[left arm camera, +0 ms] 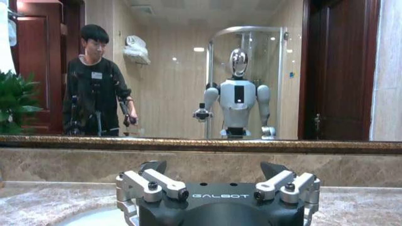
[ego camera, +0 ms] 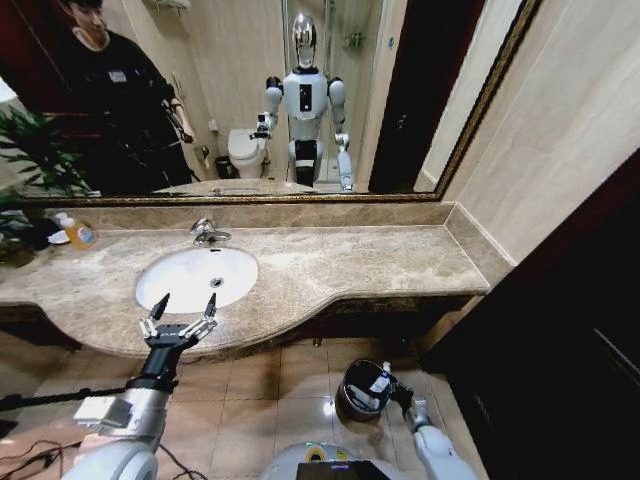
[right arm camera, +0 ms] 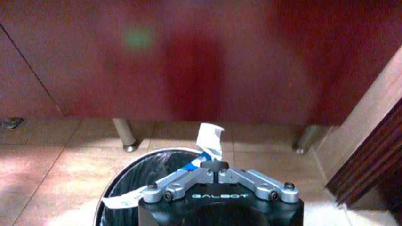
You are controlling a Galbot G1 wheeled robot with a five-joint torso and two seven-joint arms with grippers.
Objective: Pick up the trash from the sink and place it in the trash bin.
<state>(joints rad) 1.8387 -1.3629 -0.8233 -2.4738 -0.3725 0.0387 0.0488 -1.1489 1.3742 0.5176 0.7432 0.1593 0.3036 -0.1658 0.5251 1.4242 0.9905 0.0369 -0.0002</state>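
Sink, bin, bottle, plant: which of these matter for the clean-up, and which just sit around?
Job: sink; trash bin; white wrapper pinched in right end effector; left end effector, open at the sink's front edge.
Lying about: orange-label bottle; plant; faucet.

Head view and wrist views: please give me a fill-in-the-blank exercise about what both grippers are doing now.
1. The left gripper hovers with open fingers over the white oval ____.
2. The right gripper is shut on a white sachet with a blue end, held above the round dark metal ____.
3. The clear bottle with orange label stands on the marble ____ of the basin.

Missing words: sink; trash bin; surround
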